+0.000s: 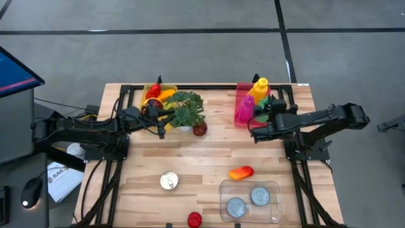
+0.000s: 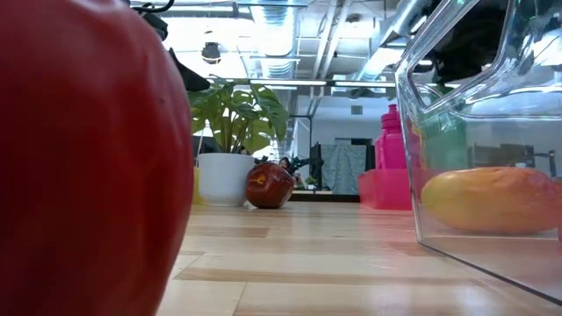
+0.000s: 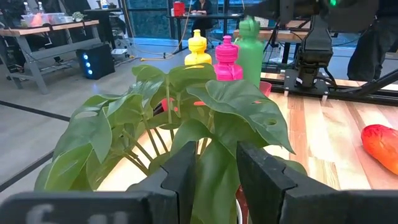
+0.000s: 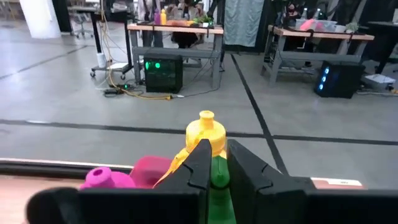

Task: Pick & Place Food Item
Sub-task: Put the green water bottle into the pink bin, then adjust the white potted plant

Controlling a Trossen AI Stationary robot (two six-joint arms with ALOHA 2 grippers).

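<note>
Left gripper (image 1: 161, 123) beside potted plant (image 1: 185, 109) at table's (image 1: 202, 158) far side, jaws slightly parted, leaf between fingers (image 3: 186, 171), nothing gripped. Right gripper (image 4: 214, 163) closed on green bottle (image 4: 217, 186) at pink bin (image 1: 242, 104). Orange-red food item (image 1: 241, 172) lies on table near clear container (image 1: 250, 201).

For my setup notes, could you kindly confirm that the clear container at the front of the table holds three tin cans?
Not quite: the clear container holds two tin cans, not three, as the high view shows. A third can stands outside it on the bare table.
</note>
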